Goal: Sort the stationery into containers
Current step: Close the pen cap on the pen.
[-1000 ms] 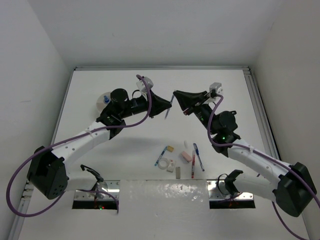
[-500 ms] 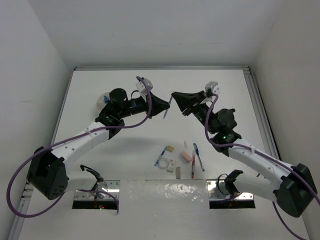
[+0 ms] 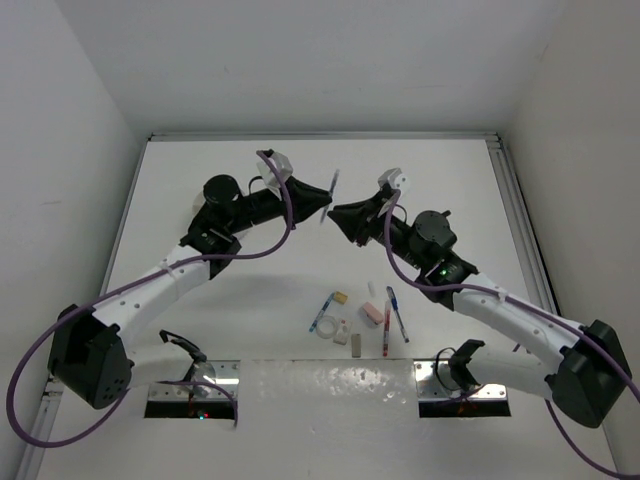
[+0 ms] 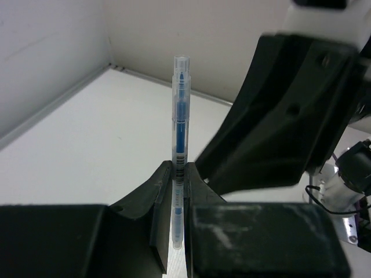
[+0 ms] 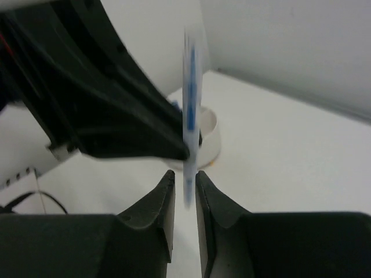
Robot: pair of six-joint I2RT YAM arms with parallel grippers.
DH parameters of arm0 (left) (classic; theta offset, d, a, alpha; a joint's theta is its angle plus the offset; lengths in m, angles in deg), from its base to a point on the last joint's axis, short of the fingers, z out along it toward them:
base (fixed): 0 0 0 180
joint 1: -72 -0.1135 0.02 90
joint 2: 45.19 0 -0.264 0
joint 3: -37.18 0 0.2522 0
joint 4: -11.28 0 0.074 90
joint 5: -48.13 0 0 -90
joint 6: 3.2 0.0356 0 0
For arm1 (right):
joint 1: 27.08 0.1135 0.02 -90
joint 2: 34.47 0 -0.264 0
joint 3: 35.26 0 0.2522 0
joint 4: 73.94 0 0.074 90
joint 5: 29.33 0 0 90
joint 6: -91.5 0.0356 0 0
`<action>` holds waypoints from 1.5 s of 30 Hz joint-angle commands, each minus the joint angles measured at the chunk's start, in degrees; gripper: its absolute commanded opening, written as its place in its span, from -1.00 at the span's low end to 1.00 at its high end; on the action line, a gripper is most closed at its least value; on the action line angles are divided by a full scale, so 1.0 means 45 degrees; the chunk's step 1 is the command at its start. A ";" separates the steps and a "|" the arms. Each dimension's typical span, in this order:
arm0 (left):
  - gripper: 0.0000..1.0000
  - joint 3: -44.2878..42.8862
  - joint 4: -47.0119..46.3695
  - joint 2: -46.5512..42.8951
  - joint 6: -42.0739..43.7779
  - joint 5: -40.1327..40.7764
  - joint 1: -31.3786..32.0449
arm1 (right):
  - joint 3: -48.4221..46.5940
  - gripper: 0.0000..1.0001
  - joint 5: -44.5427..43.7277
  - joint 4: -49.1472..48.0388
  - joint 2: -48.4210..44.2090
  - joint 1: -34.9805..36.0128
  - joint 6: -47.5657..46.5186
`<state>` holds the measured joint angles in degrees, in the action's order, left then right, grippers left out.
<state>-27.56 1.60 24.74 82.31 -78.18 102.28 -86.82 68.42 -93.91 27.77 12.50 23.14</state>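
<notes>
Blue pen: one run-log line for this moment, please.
blue pen: clamped between left fingers | right fingers: open just short of pen's end | pile: untouched on table

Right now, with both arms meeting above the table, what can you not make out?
White tub: mostly covered by the left arm in the top view; half hidden by the left gripper in the right wrist view.
Blue pen: blurred in the right wrist view, so the right gripper's distance from it is unclear.
Small loose items: too small from above to tell apart.

Top view high over the near edge, looking down on the table (image 3: 262, 305), wrist views close, facing each other, sharing the blue pen (image 4: 180, 133).
</notes>
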 commanded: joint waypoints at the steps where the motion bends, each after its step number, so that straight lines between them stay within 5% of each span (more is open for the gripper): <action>1: -1.00 -0.0448 -0.1373 -0.0560 0.0197 -0.0016 -0.0167 | -0.0095 -0.58 0.0466 0.0875 -0.0022 0.0151 -0.0435; 6: -1.00 -0.0487 -0.1353 -0.0560 0.0158 -0.0035 -0.0167 | -0.0252 -0.50 0.0505 0.1109 -0.0139 0.0152 -0.0728; 14: -1.00 -0.0526 -0.1178 -0.0579 0.0236 0.0043 -0.0167 | -0.1146 0.21 0.1303 0.1889 -0.1037 -0.0705 -0.0826; 18: -1.00 -0.0487 -0.1041 -0.0560 0.0450 -0.0055 -0.0108 | -0.2652 0.27 0.2183 0.3276 -0.0804 -0.0942 -0.1236; 22: -1.00 -0.0487 -0.0982 -0.0560 0.0588 -0.0094 0.0067 | -0.2870 0.30 0.2516 0.2343 -0.0336 -0.0942 -0.0867; 32: -1.00 -0.0449 -0.1236 -0.0599 0.0451 -0.0113 0.0262 | -0.2792 0.14 0.1892 0.0877 0.0545 -0.0942 -0.0260; 45: -1.00 -0.0253 -0.1392 -0.0599 0.0276 -0.0231 0.0361 | -0.2577 -0.42 0.1970 -0.0412 0.1032 -0.0981 0.0306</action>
<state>-27.67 -1.77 23.47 83.75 -78.09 103.48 -98.89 77.58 -91.03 32.01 8.26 23.34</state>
